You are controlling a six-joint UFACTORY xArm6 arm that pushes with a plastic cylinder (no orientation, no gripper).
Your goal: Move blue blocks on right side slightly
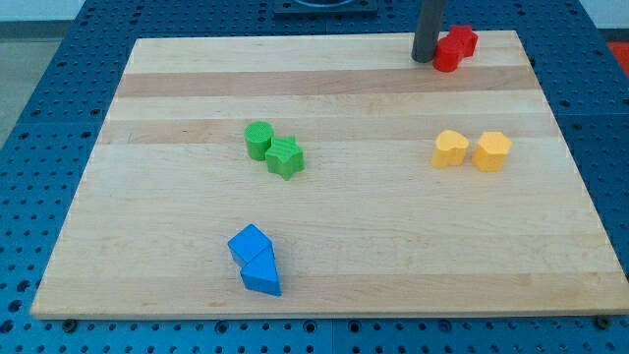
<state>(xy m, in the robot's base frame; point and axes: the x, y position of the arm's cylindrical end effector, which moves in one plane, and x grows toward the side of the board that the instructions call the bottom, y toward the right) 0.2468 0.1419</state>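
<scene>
A: Where are the blue blocks?

B: Two of them, touching, near the view's bottom, left of centre: a blue cube [250,243] with a blue wedge [262,275] just below it. Both look like matte moulded plastic with crisp edges.

A: And the tool?

B: It is a plain dark rod with nothing that opens or shuts, so there is no wide or narrow to report, and it holds nothing. My tip [424,59] sits at the view's top right, just beside the red blocks [455,47], well apart from the blue pair.

A: What could go wrong?

B: I judge the path to be the main risk. A straight line toward the blue pair passes close to the green cylinder [258,140] and green star [285,156], so it could knock them. The wedge's slanted face may also turn under an off-centre push and split from the cube.

A: Anything else nearby?

B: Two yellow blocks [472,149] at the right, a rounded heart and a flat-sided hexagon. The table [393,256] is smooth pale wood with long grain bands, so the blocks should slide easily, and a hard push could overshoot "slightly".
</scene>
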